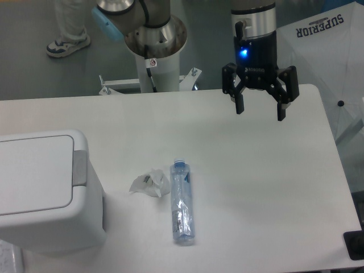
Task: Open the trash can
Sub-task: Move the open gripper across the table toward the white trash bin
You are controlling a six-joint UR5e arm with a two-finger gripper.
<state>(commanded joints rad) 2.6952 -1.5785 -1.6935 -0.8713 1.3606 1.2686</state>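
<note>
The trash can (pixel 42 193) is a large boxy white bin at the table's front left, its flat lid down and a grey push tab (pixel 79 168) on its right edge. My gripper (pixel 260 111) hangs open above the table's far right part, fingers pointing down, nothing between them. It is far to the right of the trash can and well apart from it.
A clear plastic bottle (pixel 182 202) with a blue cap lies on its side mid-table, with a crumpled clear wrapper (pixel 149 183) just left of it. The robot's base column (pixel 153 51) stands behind the table's far edge. A person's legs show at top left.
</note>
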